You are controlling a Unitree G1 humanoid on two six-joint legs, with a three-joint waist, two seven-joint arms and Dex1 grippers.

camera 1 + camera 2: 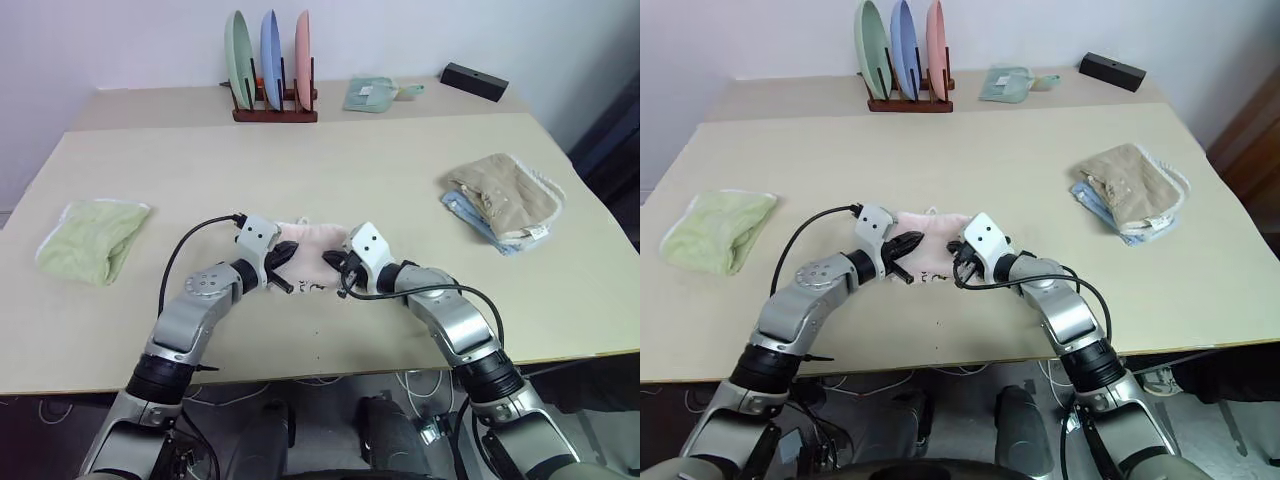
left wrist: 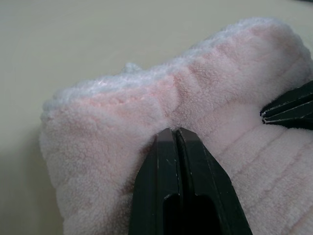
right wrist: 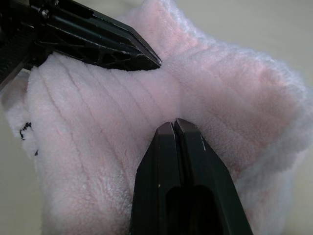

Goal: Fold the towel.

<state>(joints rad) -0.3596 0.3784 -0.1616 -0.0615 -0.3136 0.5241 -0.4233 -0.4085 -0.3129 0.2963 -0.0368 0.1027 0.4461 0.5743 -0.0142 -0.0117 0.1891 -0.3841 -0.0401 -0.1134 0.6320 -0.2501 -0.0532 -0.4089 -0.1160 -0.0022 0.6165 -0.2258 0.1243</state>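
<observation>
The towel is pale pink terry, bunched into a small bundle near the front middle of the table, with a dark embroidered logo on its near edge. My left gripper meets it from the left, and in the left wrist view its fingers are shut with the cloth puckered at their tips. My right gripper meets it from the right; its fingers are shut on a raised fold. The two grippers' tips are close together on the towel's top.
A light green towel lies at the table's left, and a beige towel on a small pile at the right. Far back stand a plate rack, a small green dustpan and a black box.
</observation>
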